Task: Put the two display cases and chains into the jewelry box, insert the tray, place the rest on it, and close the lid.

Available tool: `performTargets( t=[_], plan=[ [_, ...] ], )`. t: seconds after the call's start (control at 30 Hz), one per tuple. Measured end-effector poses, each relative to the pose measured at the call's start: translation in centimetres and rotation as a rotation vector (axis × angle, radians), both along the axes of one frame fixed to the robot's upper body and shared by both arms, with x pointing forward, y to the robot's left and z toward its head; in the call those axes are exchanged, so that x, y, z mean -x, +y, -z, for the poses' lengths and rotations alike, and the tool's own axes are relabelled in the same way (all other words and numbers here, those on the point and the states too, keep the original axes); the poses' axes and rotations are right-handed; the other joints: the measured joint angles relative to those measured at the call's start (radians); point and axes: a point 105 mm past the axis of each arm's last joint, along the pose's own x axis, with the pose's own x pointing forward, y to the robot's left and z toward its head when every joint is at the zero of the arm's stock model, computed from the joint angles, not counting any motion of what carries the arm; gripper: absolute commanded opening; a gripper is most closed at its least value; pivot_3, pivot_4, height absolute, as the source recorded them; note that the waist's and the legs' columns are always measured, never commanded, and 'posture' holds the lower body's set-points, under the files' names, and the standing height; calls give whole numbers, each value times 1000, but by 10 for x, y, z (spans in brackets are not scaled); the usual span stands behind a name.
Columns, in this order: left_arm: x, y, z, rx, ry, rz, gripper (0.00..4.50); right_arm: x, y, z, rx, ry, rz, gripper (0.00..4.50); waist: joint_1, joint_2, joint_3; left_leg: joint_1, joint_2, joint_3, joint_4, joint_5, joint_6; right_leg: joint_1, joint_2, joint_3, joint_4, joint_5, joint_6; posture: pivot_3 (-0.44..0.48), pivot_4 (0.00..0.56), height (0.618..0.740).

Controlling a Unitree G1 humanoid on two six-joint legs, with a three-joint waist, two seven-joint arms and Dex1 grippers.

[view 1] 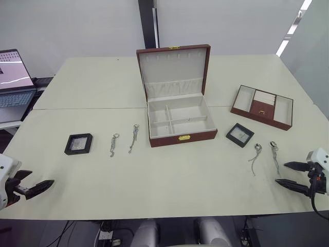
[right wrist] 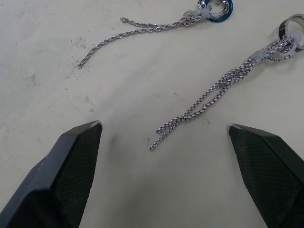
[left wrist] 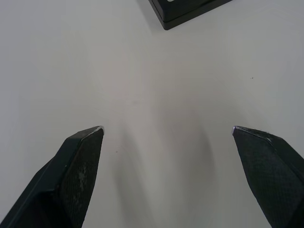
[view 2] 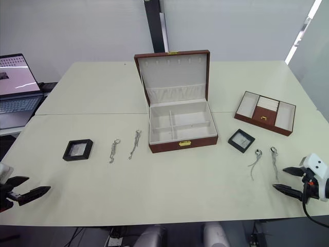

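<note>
The red-brown jewelry box stands open mid-table, its lid upright. The tray lies to its right. One black display case sits at the left, another display case right of the box. Two chains lie left of the box; two more chains lie at the right, also seen close up as chains. My left gripper is open near the front left edge, below the left case. My right gripper is open just short of the right chains.
A laptop sits on a side surface at the far left. The table is two joined cream tops with a seam running left to right behind the box's front.
</note>
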Motion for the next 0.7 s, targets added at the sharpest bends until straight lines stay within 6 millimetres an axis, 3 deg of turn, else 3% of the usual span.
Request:
performTargets(
  t=[0.7],
  plan=[
    [-1,2,0,-13,2,-7,4489,1,4,-3,-52,0,9,4491,0,0,0,0,0,0,0,0,0,0,0,0,0,0,0,0,150,740]
  ],
)
